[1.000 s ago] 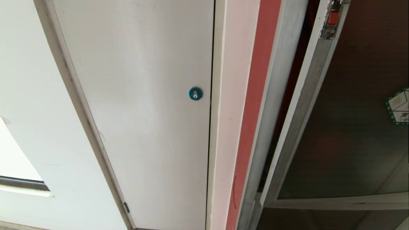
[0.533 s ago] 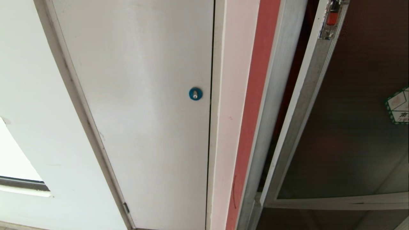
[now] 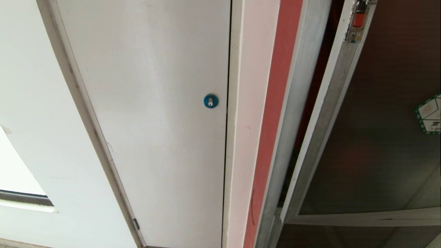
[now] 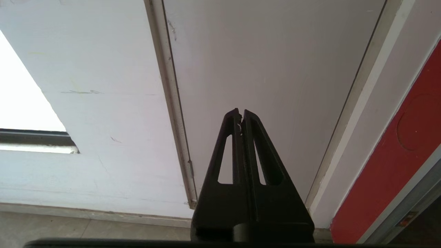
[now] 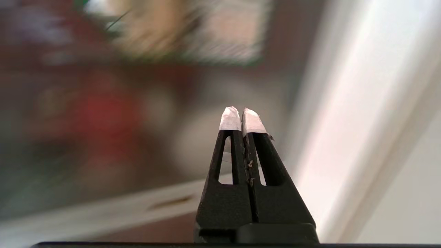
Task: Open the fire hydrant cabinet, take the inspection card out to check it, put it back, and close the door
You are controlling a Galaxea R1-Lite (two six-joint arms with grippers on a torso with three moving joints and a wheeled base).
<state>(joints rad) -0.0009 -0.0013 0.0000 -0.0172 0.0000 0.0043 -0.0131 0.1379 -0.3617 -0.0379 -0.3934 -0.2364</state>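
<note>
The fire hydrant cabinet (image 3: 293, 103) shows its brushed aluminium frame at the right of the head view. Its door (image 3: 379, 137), dark tinted glass in an aluminium frame, stands slightly ajar, with a thin dark gap along its latch edge. On it are a small red latch (image 3: 358, 19) and a green-and-white hexagonal sticker (image 3: 429, 115). The inspection card is hidden. My right gripper (image 5: 241, 110) is shut and empty, its white-taped tips before the blurred glass and sticker (image 5: 193, 31). In front of the white door, my left gripper (image 4: 240, 112) is shut and empty. Neither arm is in the head view.
A plain white door (image 3: 155, 103) with a round blue lock (image 3: 211, 101) fills the middle of the head view. A red wall strip (image 3: 275, 103) separates it from the cabinet. A window opening (image 3: 13, 165) is at the far left. Tiled floor (image 4: 69, 227) lies below.
</note>
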